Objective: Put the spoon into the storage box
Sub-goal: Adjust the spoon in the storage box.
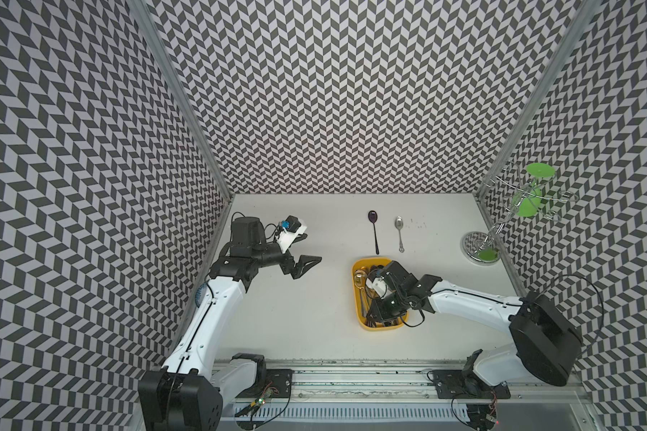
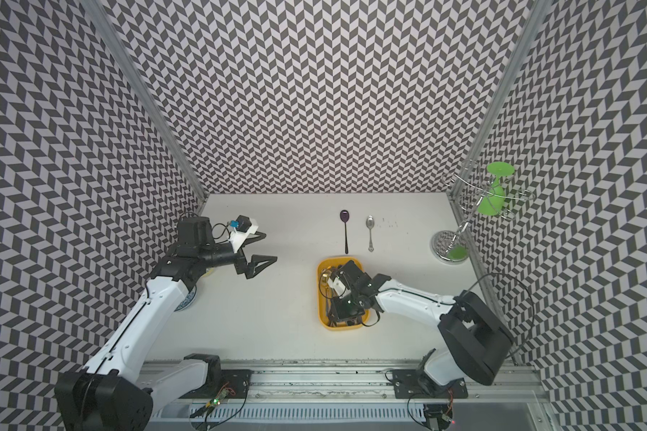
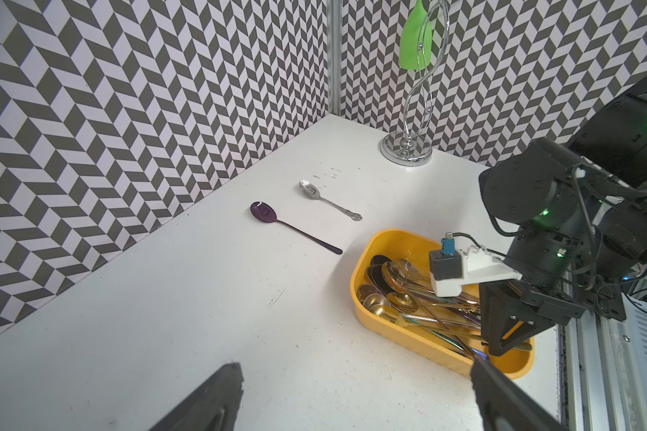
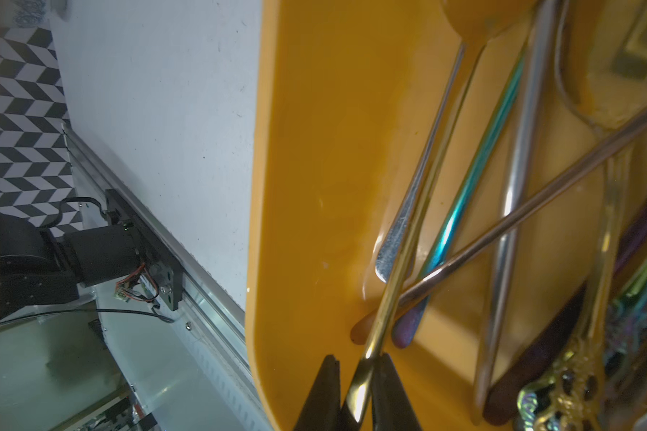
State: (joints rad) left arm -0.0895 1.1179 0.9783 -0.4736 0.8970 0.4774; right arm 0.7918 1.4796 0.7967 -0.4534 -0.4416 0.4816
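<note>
right gripper [image 4: 358, 360]: low in the storage box [image 1: 383, 327], jaws drawn narrow on a gold spoon [image 4: 415, 224] handle, which seems pinched | box: holds many spoons | left gripper [image 1: 313, 247]: wide open, empty | left to do: purple spoon [image 1: 374, 231] and silver spoon [image 1: 399, 233] lie on table beyond box
</note>
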